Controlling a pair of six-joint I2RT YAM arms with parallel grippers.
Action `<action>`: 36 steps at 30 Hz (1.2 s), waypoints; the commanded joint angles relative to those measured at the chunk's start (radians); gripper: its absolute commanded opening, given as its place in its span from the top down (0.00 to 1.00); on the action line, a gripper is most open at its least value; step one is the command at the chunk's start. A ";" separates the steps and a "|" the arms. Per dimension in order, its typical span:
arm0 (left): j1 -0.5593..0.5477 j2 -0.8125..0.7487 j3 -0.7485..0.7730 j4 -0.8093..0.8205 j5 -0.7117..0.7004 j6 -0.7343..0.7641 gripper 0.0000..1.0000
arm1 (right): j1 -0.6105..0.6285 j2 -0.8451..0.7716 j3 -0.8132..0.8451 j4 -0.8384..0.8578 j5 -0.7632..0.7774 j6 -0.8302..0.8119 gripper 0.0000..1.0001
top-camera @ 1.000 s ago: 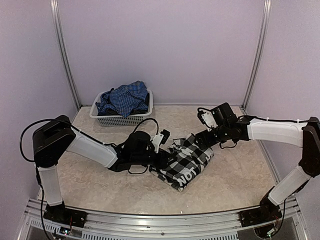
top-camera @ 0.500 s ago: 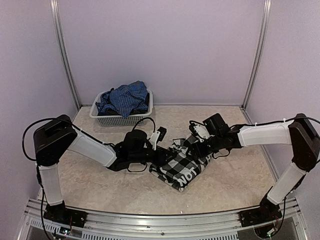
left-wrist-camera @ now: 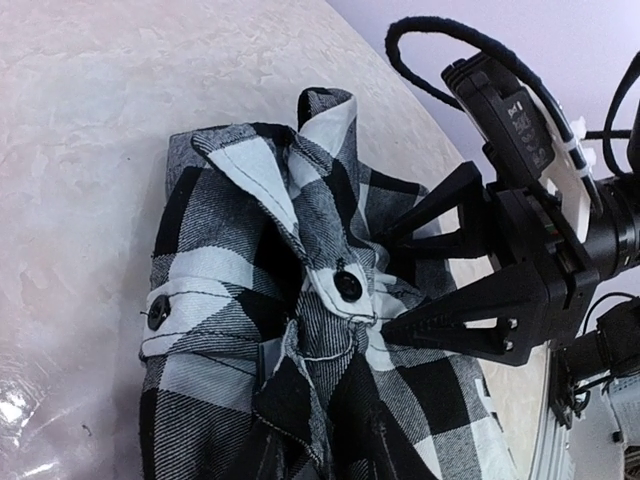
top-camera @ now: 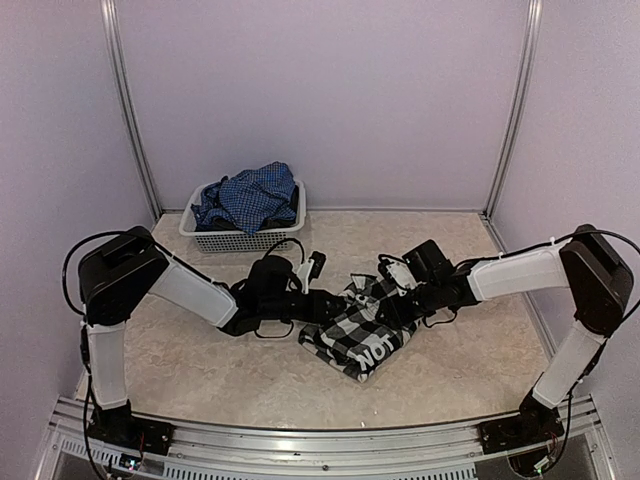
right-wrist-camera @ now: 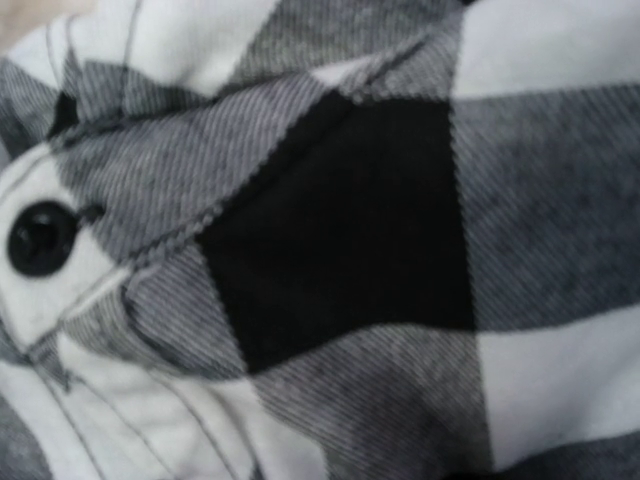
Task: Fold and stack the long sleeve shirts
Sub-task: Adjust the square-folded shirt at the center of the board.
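Mid-table, the black-and-white checked cloth shirt [top-camera: 362, 335] with white block letters lies in a bunched, part-folded heap on the beige marbled table [top-camera: 200, 370], with both arms low and reaching in from opposite sides. Left gripper [top-camera: 322, 308] sits at the heap's left edge. Its own wrist view barely catches its tips at the bottom edge, dark against dark cloth, so I can't tell whether it's clamped on a fold or just resting there. Right gripper [top-camera: 393, 303] is on the heap's far-right side. Seen from the left wrist, its black triangular fingers [left-wrist-camera: 460, 325] stand clearly parted, tips pressed into the cloth either side of a raised ridge of placket beside a black button [left-wrist-camera: 347, 285]. The jaws are not closed on it. Right wrist view is nothing but check weave up close, slightly blurred, with one button at its left edge. The blue fine-checked cloth shirt [top-camera: 250, 197] is crumpled in the white mesh plastic basket [top-camera: 238, 241] at the far left by the back wall, well apart from both grippers.
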 commanded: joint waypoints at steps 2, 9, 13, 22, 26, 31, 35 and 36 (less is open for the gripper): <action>0.000 0.032 0.047 -0.002 0.043 0.008 0.82 | 0.009 0.027 -0.048 -0.016 0.025 0.010 0.38; 0.005 0.043 0.070 -0.024 0.030 0.010 0.90 | 0.008 0.026 -0.057 -0.008 0.021 0.011 0.39; 0.007 0.038 0.078 -0.068 -0.004 0.032 0.99 | 0.009 0.022 -0.059 -0.006 0.022 0.011 0.39; 0.009 -0.082 0.084 -0.150 -0.032 0.114 1.00 | 0.008 -0.004 -0.061 -0.026 0.042 -0.005 0.28; 0.006 -0.132 0.104 -0.221 -0.067 0.153 1.00 | 0.008 -0.021 -0.060 -0.035 0.036 -0.021 0.24; 0.001 -0.161 0.136 -0.321 -0.113 0.195 1.00 | 0.008 -0.028 -0.059 -0.038 0.021 -0.030 0.23; 0.001 -0.181 0.140 -0.383 -0.145 0.225 1.00 | 0.008 -0.036 -0.061 -0.039 0.019 -0.036 0.23; 0.001 -0.190 0.137 -0.391 -0.141 0.233 1.00 | 0.008 -0.037 -0.061 -0.038 0.018 -0.037 0.23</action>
